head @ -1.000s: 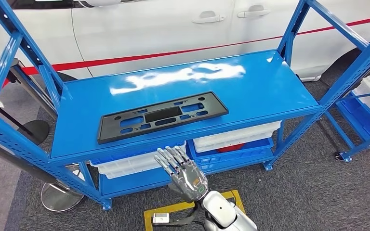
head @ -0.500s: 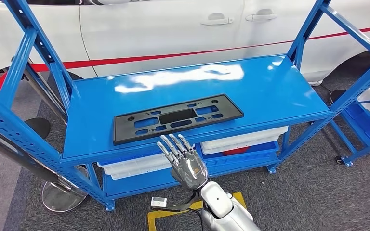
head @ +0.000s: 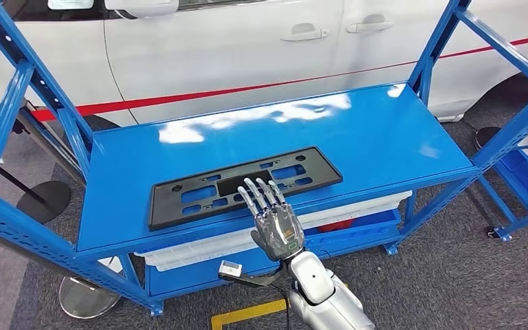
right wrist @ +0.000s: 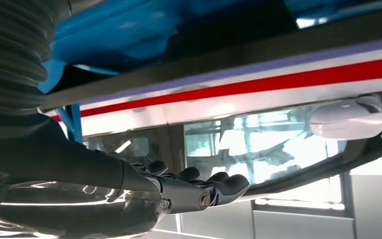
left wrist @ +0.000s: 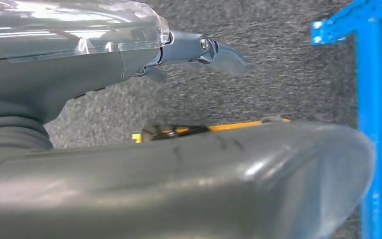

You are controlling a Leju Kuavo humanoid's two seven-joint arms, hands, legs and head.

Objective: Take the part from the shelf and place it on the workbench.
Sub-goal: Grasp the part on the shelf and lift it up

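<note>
Right hand (head: 277,223) fingers spread, empty, over flat black slotted part (head: 240,185) on glossy blue shelf (head: 385,137).

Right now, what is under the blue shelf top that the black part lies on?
White bins on a lower blue shelf, with something red between. The shelf top covers their contents.
</note>
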